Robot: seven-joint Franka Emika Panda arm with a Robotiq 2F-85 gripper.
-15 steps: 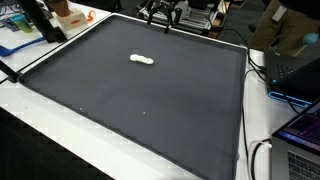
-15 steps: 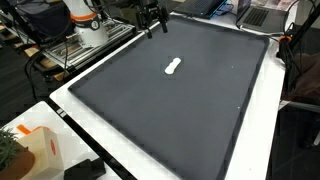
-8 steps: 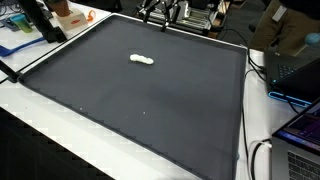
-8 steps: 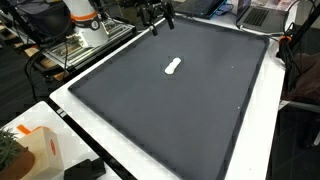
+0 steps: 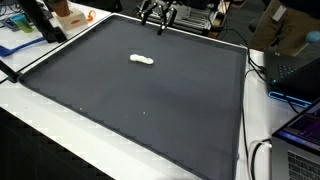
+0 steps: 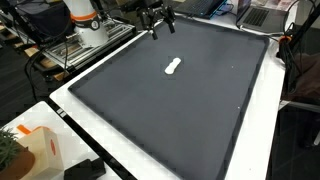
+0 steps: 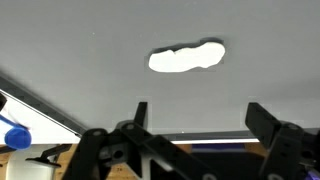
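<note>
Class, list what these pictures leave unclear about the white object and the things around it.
White object: its kind; tiny in both exterior views, soft-edged in the wrist view.
Gripper: its body, cut off by the wrist view's bottom edge.
Blue thing: cut off by the wrist view's left edge, blurred.

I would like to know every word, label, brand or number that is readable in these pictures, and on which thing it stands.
No text can be read anywhere.
The white object and the dark mat carry no print.
Any print on the carton or the laptop is too small and blurred to read.
</note>
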